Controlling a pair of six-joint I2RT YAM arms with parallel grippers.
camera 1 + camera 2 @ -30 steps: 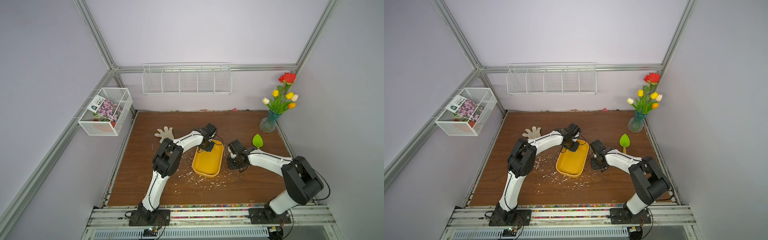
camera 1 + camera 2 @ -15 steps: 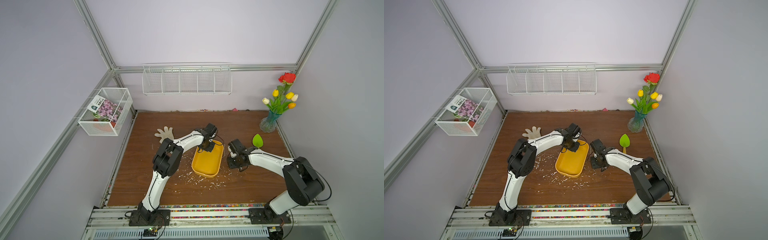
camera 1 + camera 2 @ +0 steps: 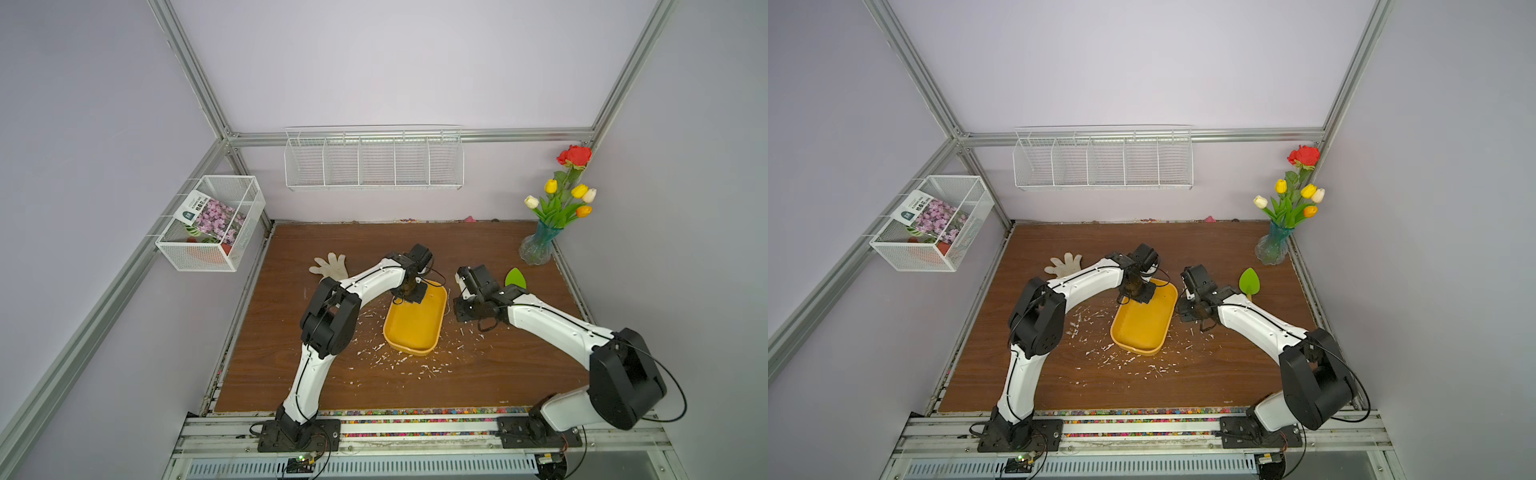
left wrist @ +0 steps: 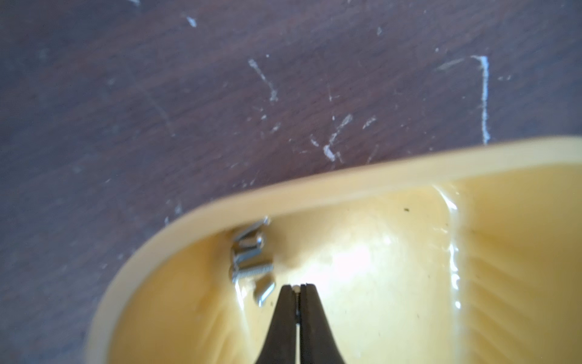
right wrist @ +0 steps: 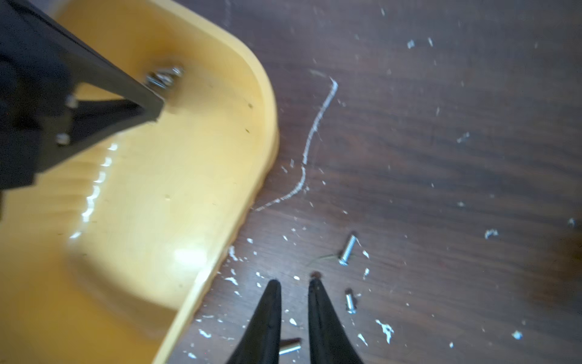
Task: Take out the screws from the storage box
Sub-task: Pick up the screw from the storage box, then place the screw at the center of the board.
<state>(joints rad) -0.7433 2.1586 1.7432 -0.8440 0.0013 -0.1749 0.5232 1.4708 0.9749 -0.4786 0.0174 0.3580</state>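
The yellow storage box (image 3: 415, 332) (image 3: 1142, 328) lies mid-table. Several silvery screws (image 4: 250, 258) are heaped in its far corner, also seen in the right wrist view as screws (image 5: 163, 77). My left gripper (image 4: 298, 287) (image 3: 409, 293) reaches into that corner beside the heap, shut on one small screw pinched at its tips. My right gripper (image 5: 294, 282) (image 3: 457, 316) hovers low over the table just right of the box, open by a narrow gap with nothing between the fingers. Three screws lie on the wood near it: one (image 5: 347, 250), another (image 5: 350, 303) and a third (image 5: 289, 348) under the fingers.
White debris flecks (image 3: 395, 361) litter the wood around the box. A white glove (image 3: 330, 266) lies at the back left, a green trowel (image 3: 515, 278) and a vase of flowers (image 3: 538, 249) at the back right. Wire baskets (image 3: 374, 160) hang on the walls.
My left gripper has closed inside the box's far corner. My left arm has stayed nearly where it was; my right gripper has moved a little toward the back.
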